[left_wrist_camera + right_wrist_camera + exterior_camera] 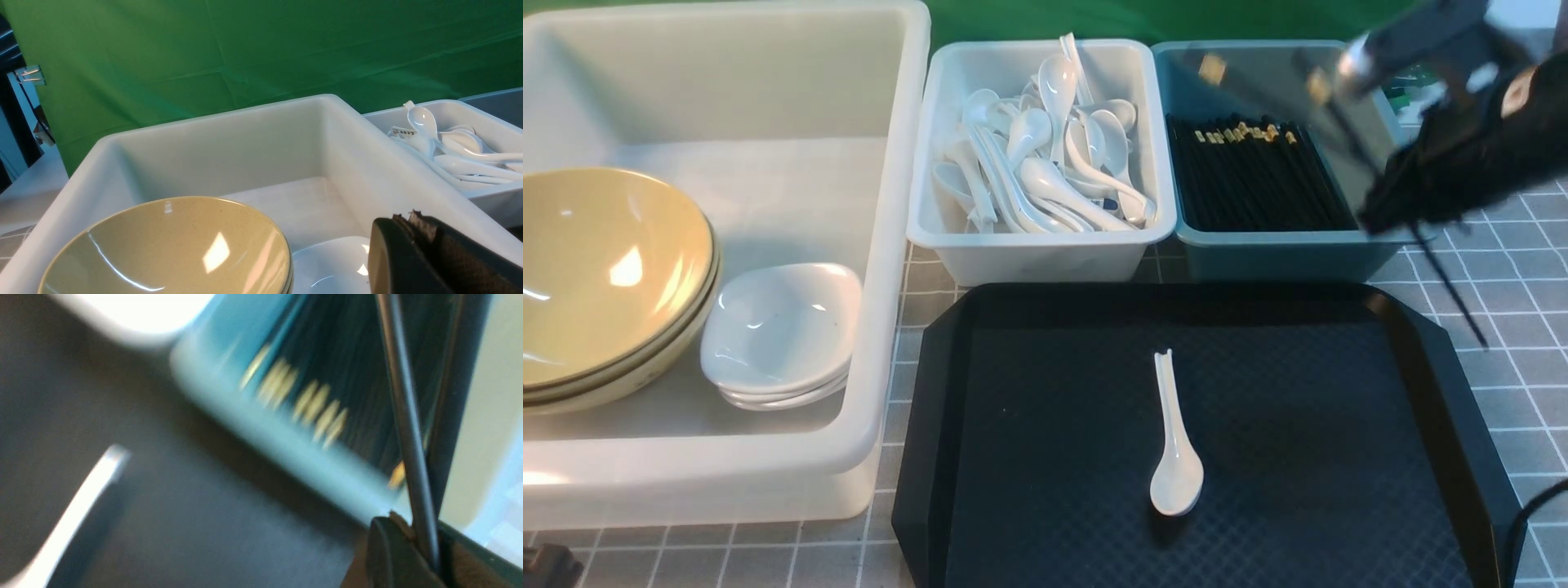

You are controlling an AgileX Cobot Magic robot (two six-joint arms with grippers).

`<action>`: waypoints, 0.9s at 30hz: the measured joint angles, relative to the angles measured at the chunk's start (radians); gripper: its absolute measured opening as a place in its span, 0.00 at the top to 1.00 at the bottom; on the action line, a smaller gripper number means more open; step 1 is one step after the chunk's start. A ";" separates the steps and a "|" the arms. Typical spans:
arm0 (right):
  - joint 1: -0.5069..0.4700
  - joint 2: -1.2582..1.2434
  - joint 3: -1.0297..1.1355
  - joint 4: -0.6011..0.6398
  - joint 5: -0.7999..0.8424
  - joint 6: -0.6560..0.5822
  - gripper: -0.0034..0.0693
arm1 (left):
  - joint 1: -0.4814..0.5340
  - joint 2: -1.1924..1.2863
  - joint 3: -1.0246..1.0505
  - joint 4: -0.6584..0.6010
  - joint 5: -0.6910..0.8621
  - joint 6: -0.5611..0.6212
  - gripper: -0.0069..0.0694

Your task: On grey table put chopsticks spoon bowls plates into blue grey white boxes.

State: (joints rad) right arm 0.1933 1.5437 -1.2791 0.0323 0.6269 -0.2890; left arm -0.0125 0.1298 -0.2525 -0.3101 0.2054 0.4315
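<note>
— The grey table (pixel 1503 269), crossed by thin white grid lines, lies in front of a green backdrop (pixel 1045 16). What stands on it?

— Nearest the robot is a black tray (pixel 1339 490). A single white spoon (pixel 1176 474) lies on it, scoop toward the robot and handle pointing away. Behind the tray, side by side, are a pale bin (pixel 1045 253) and a teal bin (pixel 1274 257). A big white tub (pixel 882 245) fills the left.

— And inside them?

— The pale bin holds a heap of spoons (pixel 1045 163). The teal bin holds black chopsticks (pixel 1250 180) lying parallel, their gold ends toward the far wall. In the tub, stacked bowls (pixel 596 269) sit on the left, with stacked plates (pixel 776 327) just beside them.

— Where is the right gripper?

— The right gripper (pixel 1401 204) hangs over the right end of the teal bin, badly blurred. Its fingers are clamped on a held chopstick (pixel 404 416). In the front view this slants down past the bin's near right corner and out over the table. I cannot tell whether it grips one stick or a pair.

— And the left?

— The front view shows only its tip, at the bottom left corner. The left gripper (pixel 410 218) hovers in front of the tub. Its fingers are pressed together with nothing between them.
</note>
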 joint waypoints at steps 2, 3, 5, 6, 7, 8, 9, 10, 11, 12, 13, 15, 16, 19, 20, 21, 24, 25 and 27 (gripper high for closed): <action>-0.022 0.053 -0.046 0.026 -0.103 0.000 0.84 | 0.000 0.000 0.000 0.000 0.000 0.000 0.92; -0.026 0.087 -0.064 0.036 -0.146 0.005 0.84 | 0.000 0.000 0.000 0.000 0.000 0.000 0.92; -0.028 0.142 -0.093 0.045 -0.222 0.015 0.84 | 0.000 0.000 0.000 0.000 0.000 0.000 0.92; -0.030 0.200 -0.118 0.049 -0.285 0.028 0.84 | 0.000 0.000 0.000 0.000 0.000 0.000 0.92; -0.030 0.232 -0.135 0.051 -0.310 0.034 0.84 | 0.000 0.000 0.000 0.000 0.000 0.000 0.92; -0.030 0.272 -0.149 0.051 -0.328 0.038 0.83 | 0.000 0.000 0.000 0.000 0.000 0.000 0.92; -0.030 0.315 -0.171 0.054 -0.335 0.055 0.80 | 0.000 0.000 0.000 0.000 0.000 0.000 0.92; -0.030 0.352 -0.191 0.053 -0.327 0.076 0.75 | 0.000 0.000 0.000 0.000 0.000 0.000 0.92; -0.030 0.357 -0.197 0.053 -0.325 0.080 0.74 | 0.000 0.000 0.000 0.000 0.000 0.000 0.92; -0.030 0.394 -0.216 0.054 -0.301 0.103 0.66 | 0.000 0.000 0.000 0.000 0.000 0.000 0.92; -0.030 0.406 -0.226 0.054 -0.284 0.114 0.61 | 0.000 0.000 0.000 0.000 0.000 0.000 0.92; -0.030 0.420 -0.238 0.054 -0.247 0.121 0.51 | 0.000 0.000 0.000 0.000 0.000 0.000 0.92; -0.030 0.420 -0.241 0.055 -0.236 0.121 0.49 | 0.000 0.000 0.000 0.000 0.000 0.000 0.92; -0.030 0.409 -0.270 0.057 -0.113 0.134 0.38 | 0.000 0.000 0.000 0.000 0.000 0.000 0.92; -0.030 0.389 -0.286 0.080 0.001 0.135 0.34 | 0.000 0.000 0.000 0.000 0.000 0.000 0.92; -0.026 0.366 -0.292 0.108 0.079 0.133 0.33 | 0.000 0.000 0.000 0.000 0.000 0.000 0.92; -0.006 0.317 -0.284 0.164 0.241 0.103 0.32 | 0.000 0.000 0.000 0.000 0.000 0.000 0.92; 0.016 0.292 -0.254 0.193 0.304 0.082 0.32 | 0.000 0.000 0.000 0.000 0.000 0.000 0.92; 0.062 0.266 -0.196 0.231 0.328 0.070 0.32 | 0.000 0.000 0.000 0.000 0.000 0.000 0.92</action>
State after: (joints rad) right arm 0.2557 1.8096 -1.4749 0.2634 0.9551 -0.2186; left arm -0.0125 0.1298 -0.2525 -0.3101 0.2054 0.4315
